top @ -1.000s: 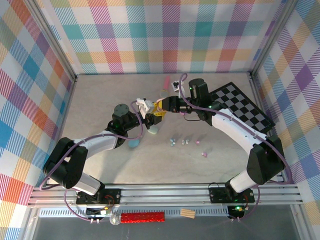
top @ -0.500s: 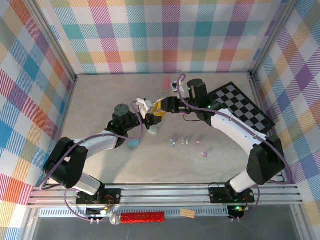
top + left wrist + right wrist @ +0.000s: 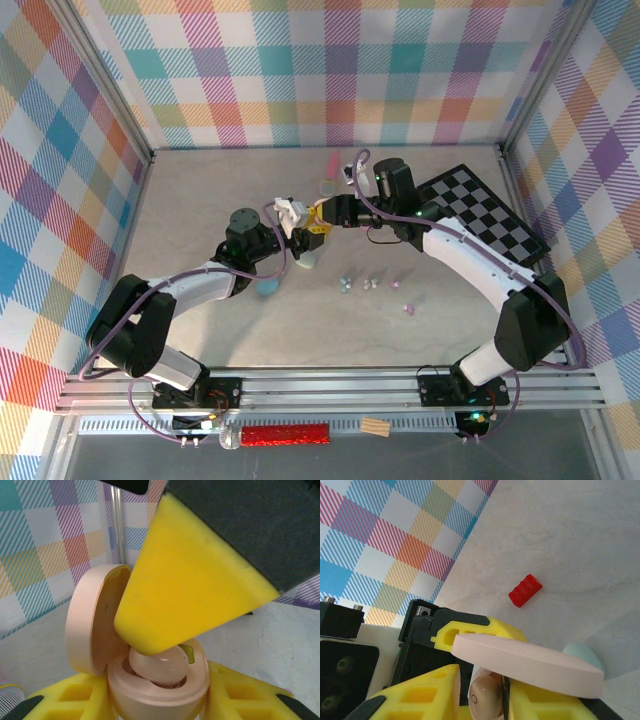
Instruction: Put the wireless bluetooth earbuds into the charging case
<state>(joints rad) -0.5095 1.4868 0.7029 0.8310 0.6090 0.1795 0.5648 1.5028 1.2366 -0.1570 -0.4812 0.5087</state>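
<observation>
Glossy peach plastic: one earbud (image 3: 161, 666) sits in a well of the open peach charging case (image 3: 150, 700), lid up. The left gripper (image 3: 156, 711) is clamped on the case body. The right gripper (image 3: 322, 211) has a foam fingertip (image 3: 190, 580) on the bud; pinching or just free, cannot tell. Judgement: bud light, hard and slippery; hold across its rounded sides and press gently. Other pastel earbuds (image 3: 370, 284) lie loose on the bench (image 3: 200, 200).

The left arm (image 3: 190, 290) and right arm (image 3: 470, 260) are bent inward, tips almost met; left fingers (image 3: 240, 697) are clamped, right fingers (image 3: 415, 697) slightly parted.
</observation>
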